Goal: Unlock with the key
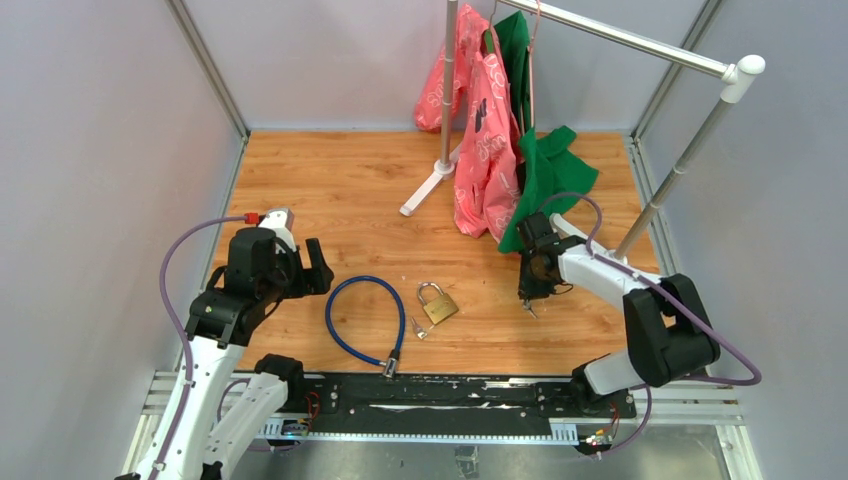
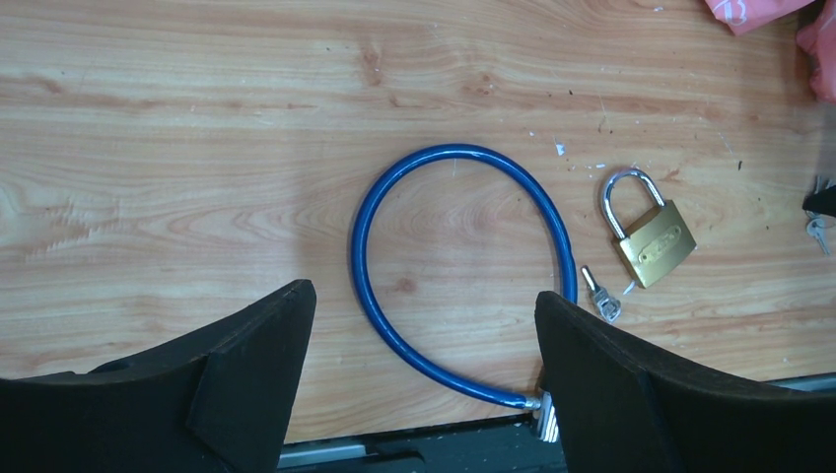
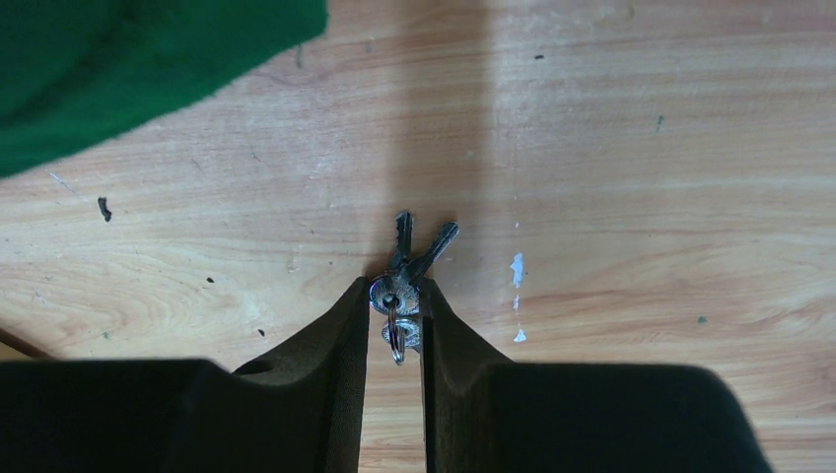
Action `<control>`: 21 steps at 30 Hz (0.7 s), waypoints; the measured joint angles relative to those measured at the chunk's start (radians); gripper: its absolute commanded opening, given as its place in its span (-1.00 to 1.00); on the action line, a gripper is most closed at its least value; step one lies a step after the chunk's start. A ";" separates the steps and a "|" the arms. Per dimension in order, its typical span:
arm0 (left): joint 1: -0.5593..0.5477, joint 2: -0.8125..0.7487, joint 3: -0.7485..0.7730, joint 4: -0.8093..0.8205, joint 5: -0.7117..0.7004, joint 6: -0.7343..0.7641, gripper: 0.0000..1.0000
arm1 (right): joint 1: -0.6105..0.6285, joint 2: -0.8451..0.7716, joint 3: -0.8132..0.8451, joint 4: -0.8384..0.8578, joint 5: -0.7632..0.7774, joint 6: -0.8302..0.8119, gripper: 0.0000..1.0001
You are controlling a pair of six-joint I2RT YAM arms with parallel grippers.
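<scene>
A brass padlock (image 1: 438,303) with a closed silver shackle lies on the wooden table; it also shows in the left wrist view (image 2: 651,236). A single silver key (image 2: 600,297) lies just left of it. A blue cable lock (image 1: 362,322) curls beside them, also seen in the left wrist view (image 2: 449,266). My right gripper (image 3: 395,296) is shut on a bunch of keys (image 3: 404,281) on a ring, the blades pointing out over the table, to the right of the padlock (image 1: 527,300). My left gripper (image 2: 424,315) is open and empty, above the cable lock.
A clothes rack (image 1: 620,40) with pink and green garments (image 1: 500,130) stands at the back right; its white foot (image 1: 425,190) rests on the table. A green cloth (image 3: 128,69) lies just beyond the right gripper. A black rail (image 1: 450,395) runs along the near edge.
</scene>
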 measured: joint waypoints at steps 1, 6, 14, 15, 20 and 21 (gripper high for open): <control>0.000 0.000 0.000 0.000 0.000 0.000 0.74 | 0.002 -0.003 -0.001 0.006 -0.002 -0.013 -0.70; 0.000 0.000 0.000 0.000 0.000 0.000 0.74 | 0.023 -0.047 -0.008 0.021 -0.020 -0.066 -0.72; 0.000 0.000 0.000 0.000 0.001 0.000 0.74 | 0.089 -0.139 -0.014 0.037 -0.043 -0.100 -0.74; 0.000 0.000 0.000 0.000 0.001 0.002 0.74 | 0.100 -0.147 -0.016 0.040 -0.044 -0.102 -0.74; 0.000 0.000 0.000 0.000 0.021 0.011 0.74 | 0.175 -0.193 -0.020 0.055 -0.059 -0.116 -0.75; 0.000 0.001 0.000 0.000 0.028 0.013 0.74 | 0.189 -0.201 -0.020 0.056 -0.064 -0.119 -0.75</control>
